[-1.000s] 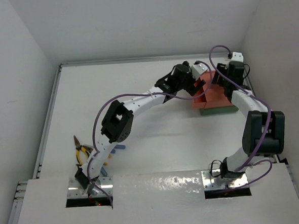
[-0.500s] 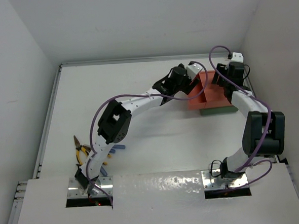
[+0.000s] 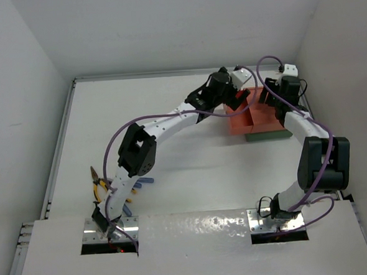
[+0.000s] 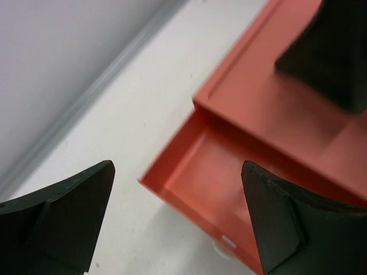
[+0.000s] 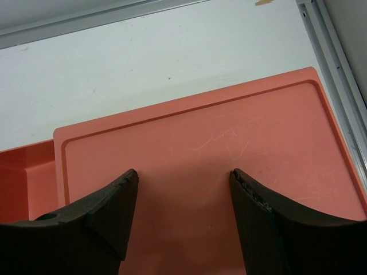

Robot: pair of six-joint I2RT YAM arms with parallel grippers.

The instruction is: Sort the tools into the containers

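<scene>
The orange-red tray (image 3: 244, 116) lies at the far right on top of the dark green tray (image 3: 272, 134). My left gripper (image 3: 239, 97) is open and empty at the orange tray's far left corner (image 4: 189, 172), with one jaw over the table and one over the tray. My right gripper (image 3: 271, 103) is open, its fingertips (image 5: 123, 189) low over a flat orange surface of that tray (image 5: 189, 143). One of its dark fingers (image 4: 330, 51) shows in the left wrist view. Pliers with yellow handles (image 3: 98, 187) and a blue-handled screwdriver (image 3: 145, 180) lie near the left arm's base.
White walls enclose the table on three sides, and a metal rail (image 5: 338, 51) runs close beside the trays on the right. The left arm (image 3: 164, 123) stretches diagonally across the table. Purple cables loop over both arms.
My left gripper has risen a little at the orange tray's left end. The orange tray's open drawer part has slid a little further out to the left. The right arm has barely moved.
</scene>
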